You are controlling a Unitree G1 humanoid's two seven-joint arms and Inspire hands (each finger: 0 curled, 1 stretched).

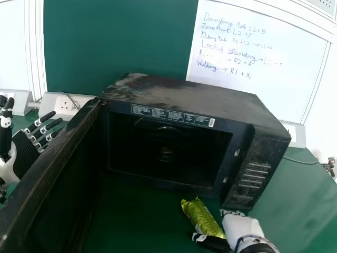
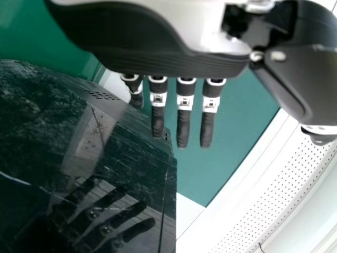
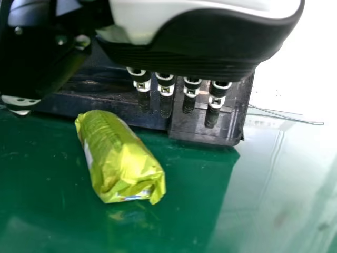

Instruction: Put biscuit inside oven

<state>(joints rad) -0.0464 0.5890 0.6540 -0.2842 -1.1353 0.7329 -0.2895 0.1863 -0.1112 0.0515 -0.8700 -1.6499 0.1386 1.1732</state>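
Observation:
The black oven (image 1: 195, 100) stands with its door (image 1: 50, 174) swung wide toward the left. A green biscuit packet (image 1: 201, 217) lies on the table in front of the oven's right part. My right hand (image 1: 239, 225) is just right of the packet, its thumb near the packet's near end. In the right wrist view the fingers of my right hand (image 3: 166, 87) are straight, and the packet (image 3: 121, 158) lies apart from them. My left hand (image 1: 23, 150) is open beyond the door at the far left; its straight fingers also show on the left hand (image 2: 183, 108) in the left wrist view.
Wall sockets (image 1: 71, 105) sit behind the door's hinge side. A whiteboard (image 1: 258, 58) hangs behind the oven. The oven's right side panel (image 1: 253, 182) rises close beyond my right hand. A thin cable (image 3: 284, 119) lies on the table right of the oven.

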